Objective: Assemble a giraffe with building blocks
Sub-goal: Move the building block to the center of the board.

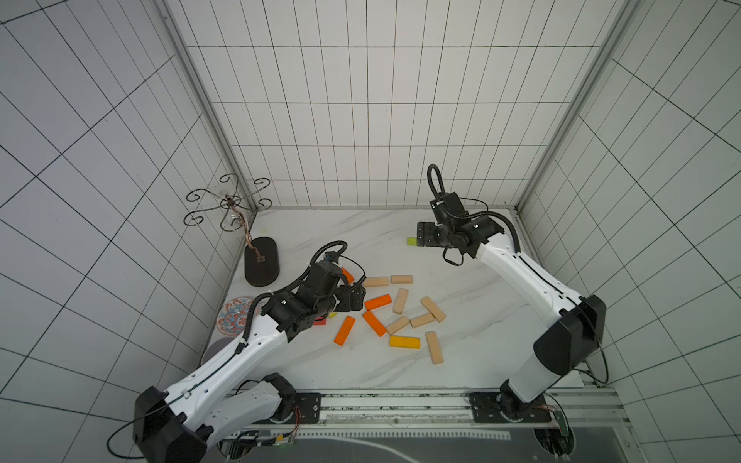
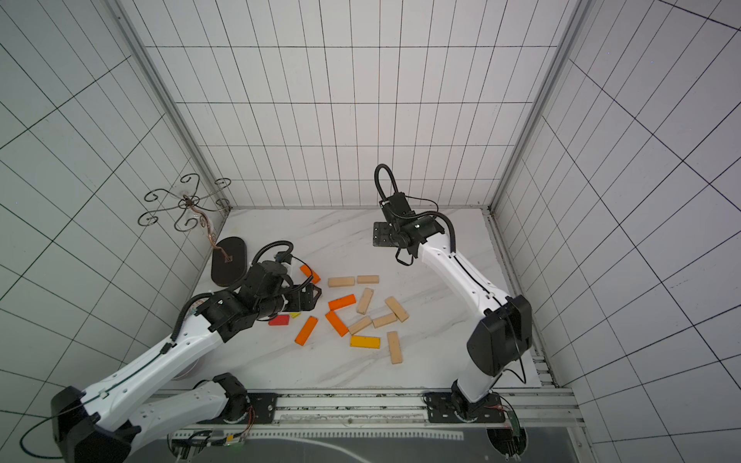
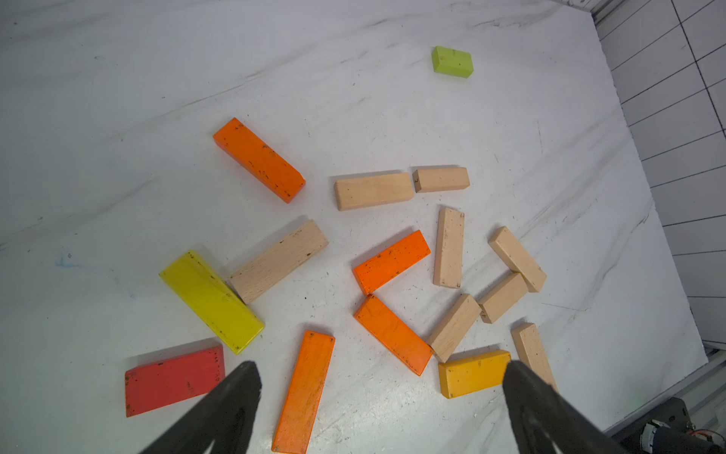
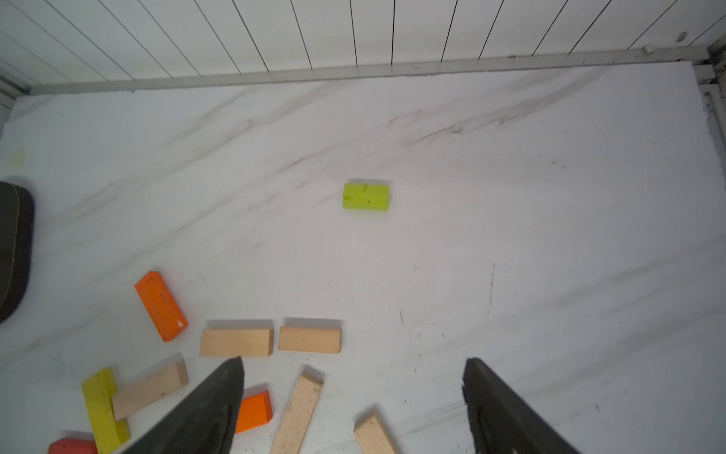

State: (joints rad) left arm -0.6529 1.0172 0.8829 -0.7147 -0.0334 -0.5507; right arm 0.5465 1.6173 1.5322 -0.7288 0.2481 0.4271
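A white marble-veined tabletop point(image 1: 461, 368) carries a loose scatter of flat rectangular wooden blocks point(image 1: 400, 300) near its centre, pale, orange, yellow and red; a short lime-green wooden block point(image 1: 411, 241) lies apart, farther back; a dark oval base point(image 1: 261, 261) and a round patterned plate point(image 1: 234, 314) sit along the left edge.

I've got white walls point(image 1: 361, 100) ruled with a dark grid on three sides, metal posts point(image 1: 193, 80) running up the back corners. Below, a white marbled tabletop point(image 1: 361, 373) with grey veins, evenly lit, a metal rail point(image 1: 401, 405) along its near edge.
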